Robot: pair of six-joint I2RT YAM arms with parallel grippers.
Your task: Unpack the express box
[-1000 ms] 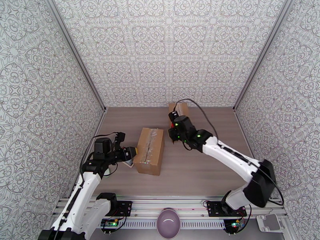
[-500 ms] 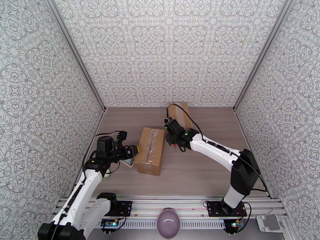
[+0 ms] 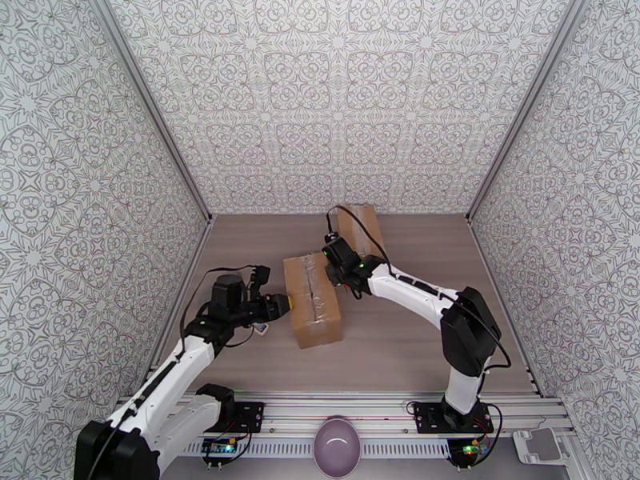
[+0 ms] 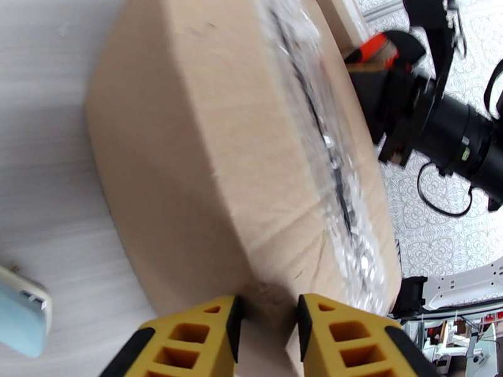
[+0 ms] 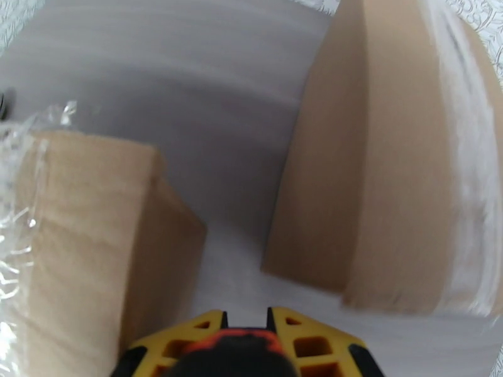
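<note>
Starting nearest, at the front rail: a rounded purple dome (image 3: 336,446). Just past it, on the left, reaching over the grey-brown wood-grain table (image 3: 400,354) with the left gripper (image 4: 270,309). Yellow fingers (image 4: 188,337) parted by a narrow gap, tips right up against the left side wall of the brown cardboard express box with clear tape along its top seam (image 3: 314,299). Cardboard in that gap; cannot tell whether any of it is pinched. Next to this gripper, lying on the table, a small pale-blue flat object (image 4: 22,309).

As for the express box: lying flat mid-table, taped shut, long side running near to far at a slight slant.

At its far right corner, the right gripper (image 5: 246,316), jaws closed on an orange-and-black object (image 5: 236,350), too blurred to name.

Farther back, near the patterned rear wall (image 3: 336,114), a second brown cardboard box with a taped face (image 3: 358,222), apart from the first, with bare table between.
</note>
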